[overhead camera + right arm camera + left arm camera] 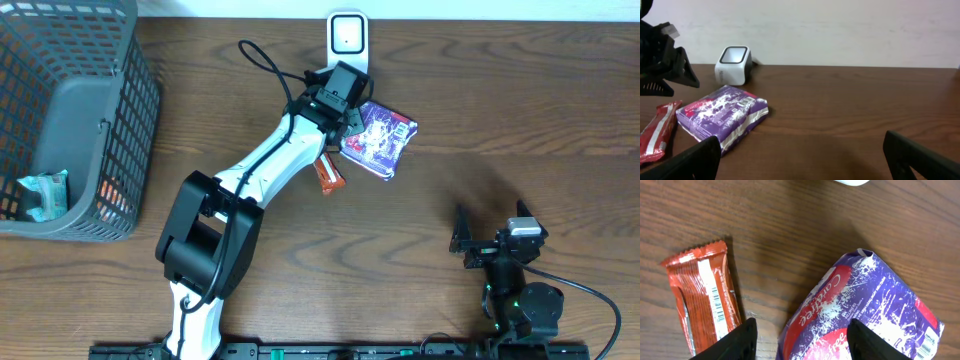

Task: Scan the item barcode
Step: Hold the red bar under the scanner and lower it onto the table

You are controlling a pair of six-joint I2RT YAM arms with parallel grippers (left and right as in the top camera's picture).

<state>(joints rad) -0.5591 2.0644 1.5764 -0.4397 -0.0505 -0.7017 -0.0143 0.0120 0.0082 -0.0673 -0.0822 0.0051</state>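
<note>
Red bar [331,177] half under left arm [270,160]; scanner [852,181] cropped at top.

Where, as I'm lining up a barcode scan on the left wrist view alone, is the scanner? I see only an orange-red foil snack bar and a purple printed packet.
Observer: The small white box-shaped scanner stands at the wooden table's far edge, beyond the purple printed packet.
Operator: Is the packet held?
Observer: No; it lies flat on the table, the left gripper above it, jaws apart.
Operator: And the right arm?
Observer: The right gripper is open and empty, on the robot's right, near its base.
</note>
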